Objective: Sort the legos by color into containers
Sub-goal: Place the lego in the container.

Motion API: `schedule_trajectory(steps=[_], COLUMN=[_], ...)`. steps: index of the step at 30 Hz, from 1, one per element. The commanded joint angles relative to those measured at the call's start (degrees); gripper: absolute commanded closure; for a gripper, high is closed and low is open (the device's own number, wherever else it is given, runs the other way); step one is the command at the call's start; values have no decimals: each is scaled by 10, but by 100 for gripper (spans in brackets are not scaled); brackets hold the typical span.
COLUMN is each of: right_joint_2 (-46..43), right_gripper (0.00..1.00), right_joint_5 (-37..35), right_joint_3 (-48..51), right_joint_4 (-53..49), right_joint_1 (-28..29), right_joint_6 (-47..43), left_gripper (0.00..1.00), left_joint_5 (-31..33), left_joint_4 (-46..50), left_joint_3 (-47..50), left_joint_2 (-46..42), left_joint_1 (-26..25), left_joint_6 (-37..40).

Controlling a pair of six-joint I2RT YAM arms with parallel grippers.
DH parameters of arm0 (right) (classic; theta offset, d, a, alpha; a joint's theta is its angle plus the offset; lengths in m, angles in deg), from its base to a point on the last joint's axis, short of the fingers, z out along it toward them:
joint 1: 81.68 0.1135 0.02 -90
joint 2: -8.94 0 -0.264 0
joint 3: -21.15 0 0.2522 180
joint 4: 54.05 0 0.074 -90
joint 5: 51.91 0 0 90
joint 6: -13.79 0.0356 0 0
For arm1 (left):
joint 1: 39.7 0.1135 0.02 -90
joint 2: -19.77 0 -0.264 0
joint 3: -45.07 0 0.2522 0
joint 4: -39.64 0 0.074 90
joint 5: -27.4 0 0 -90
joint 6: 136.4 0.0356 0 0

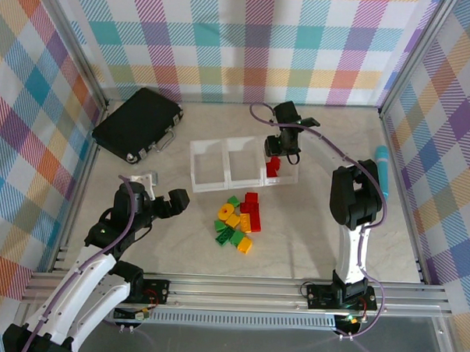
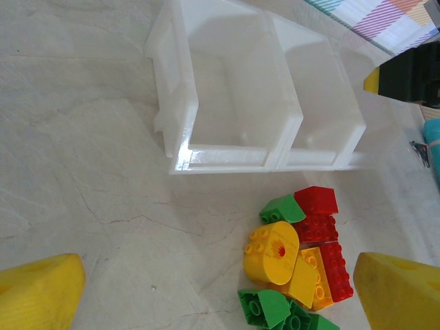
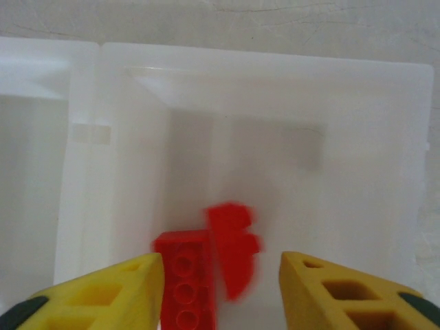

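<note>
Red legos (image 3: 183, 273) x2 in rt bin (image 3: 261, 66), wrist cam

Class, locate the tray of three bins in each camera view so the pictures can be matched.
Top external: tray mid-table, just beyond the brick pile.
Left wrist: tray upper centre, pile below it.
Right wrist: right-end bin, red bricks inside.
Shared landmark: the divider between bins.
</note>
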Motion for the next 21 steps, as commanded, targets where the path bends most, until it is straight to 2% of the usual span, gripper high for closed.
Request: schedule_trajectory(steps=[1, 10, 17, 21], right_joint_2=[5, -70, -208, -280], right_gripper=[48, 46, 46, 46], right_joint_5=[-6, 15, 76, 85], right_joint_3=[-25, -26, 125, 215], right_joint_4=[-18, -78, -51, -37], right_joint_1=[1, 1, 11, 39], right_joint_6=[-11, 46, 141, 187], left_gripper=[0, 0, 0, 0], left_joint_5=[5, 9, 8, 0], left_joint_4=[26, 38, 29, 11], left_joint_3=[-18, -18, -13, -9], left_joint_2=[-16, -34, -30, -20], left_joint_1=[-9, -9, -10, -10], left_joint_6=[-2, -11, -15, -18])
